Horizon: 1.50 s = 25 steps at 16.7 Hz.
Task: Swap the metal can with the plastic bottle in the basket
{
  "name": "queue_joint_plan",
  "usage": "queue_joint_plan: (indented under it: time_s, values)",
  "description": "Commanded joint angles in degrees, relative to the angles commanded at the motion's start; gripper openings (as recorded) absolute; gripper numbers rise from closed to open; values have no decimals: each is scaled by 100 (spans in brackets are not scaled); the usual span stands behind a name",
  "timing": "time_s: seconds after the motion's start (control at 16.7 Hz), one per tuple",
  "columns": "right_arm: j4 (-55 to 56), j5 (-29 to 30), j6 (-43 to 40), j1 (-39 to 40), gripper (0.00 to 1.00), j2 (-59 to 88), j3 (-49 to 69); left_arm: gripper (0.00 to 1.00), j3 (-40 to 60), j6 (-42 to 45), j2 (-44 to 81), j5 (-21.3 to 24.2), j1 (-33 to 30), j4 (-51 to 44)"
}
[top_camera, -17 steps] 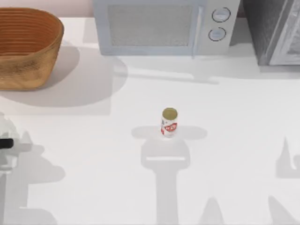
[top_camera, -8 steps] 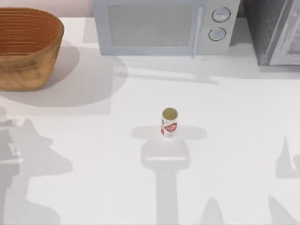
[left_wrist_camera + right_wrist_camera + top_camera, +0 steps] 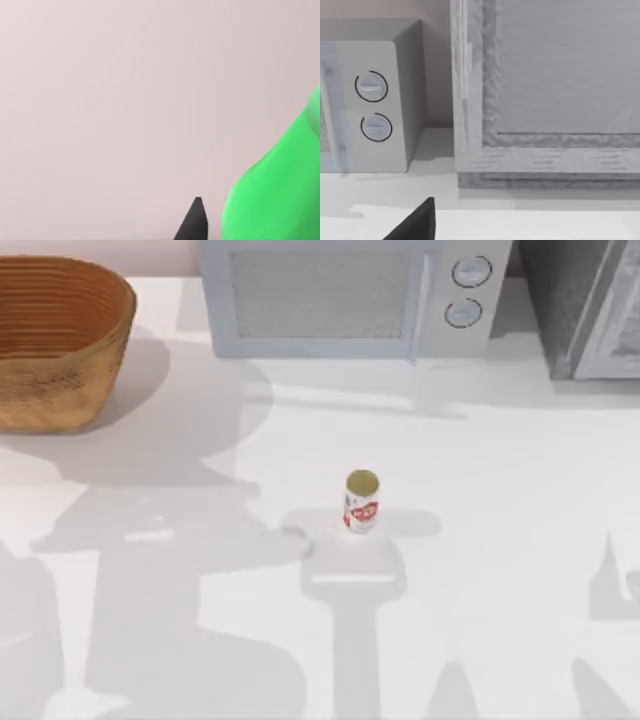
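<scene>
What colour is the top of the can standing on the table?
Dull gold-olive, above a white body with a red label; the can shows best in the top view.

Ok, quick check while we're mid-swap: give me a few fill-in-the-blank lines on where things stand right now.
1. The metal can stands ____ on the white table.
2. The basket sits at the table's far ____ corner in the top view.
3. Behind the can stands a ____ with two round dials.
4. The plastic bottle, seen in the left wrist view, is ____ in colour.

Missing words: upright; left; microwave; green
</scene>
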Motion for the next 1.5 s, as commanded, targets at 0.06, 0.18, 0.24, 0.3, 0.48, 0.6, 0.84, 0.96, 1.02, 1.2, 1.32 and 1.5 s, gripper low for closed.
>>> queue_joint_plan:
  time_s: [0.06,0.18,0.24,0.3,0.48,0.6,0.84,0.96,1.02,1.2,1.32,1.5]
  values:
    - [0,0,0,0,100,0,0,0,285,-72,-74,-119,-162,-554]
    - [0,0,0,0,100,0,0,0,811,-258,-137,-381,-539,-1508]
    - [0,0,0,0,100,0,0,0,1041,-365,-127,-512,-733,-1896]
    - [0,0,0,0,100,0,0,0,1245,-471,-100,-636,-922,-2228]
    - [0,0,0,0,100,0,0,0,1688,-739,39,-943,-1403,-2879]
    - [0,0,0,0,100,0,0,0,1795,-805,98,-1021,-1523,-3011]
    - [0,0,0,0,100,0,0,0,1769,-792,80,-1007,-1502,-3000]
    - [0,0,0,0,100,0,0,0,1846,-794,176,-1019,-1518,-2906]
    - [0,0,0,0,100,0,0,0,1907,-797,315,-1030,-1533,-2789]
    - [0,0,0,0,100,0,0,0,2030,-812,1008,-1061,-1575,-2437]
    - [0,0,0,0,100,0,0,0,2126,-819,1304,-1084,-1604,-2176]
    - [0,0,0,0,100,0,0,0,2170,-822,1366,-1100,-1624,-2115]
